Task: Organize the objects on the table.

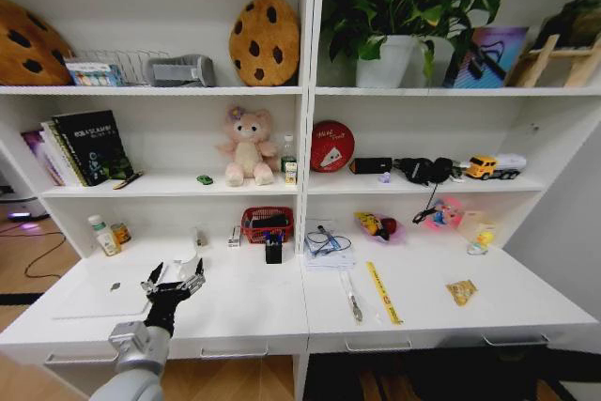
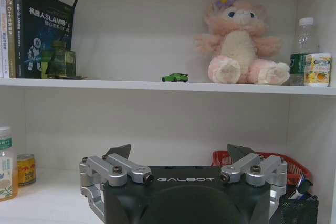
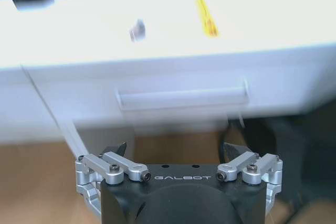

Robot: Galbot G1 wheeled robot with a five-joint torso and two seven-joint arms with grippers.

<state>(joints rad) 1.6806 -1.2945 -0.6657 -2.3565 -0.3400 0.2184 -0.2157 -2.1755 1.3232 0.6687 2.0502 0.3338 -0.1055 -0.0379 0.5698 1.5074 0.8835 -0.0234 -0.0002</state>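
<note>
Clutter, such as the yellow ruler [image 1: 382, 292], remains on our tabletop [image 1: 254, 312]; our left hand [image 1: 173, 282] hovers spread, empty.

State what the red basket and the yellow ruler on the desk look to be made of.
Red basket: likely plastic, going by its uniform bright red and slotted walls. Yellow ruler: thin flat strip with dark markings, probably plastic or painted wood; the matte look leaves that open.
</note>
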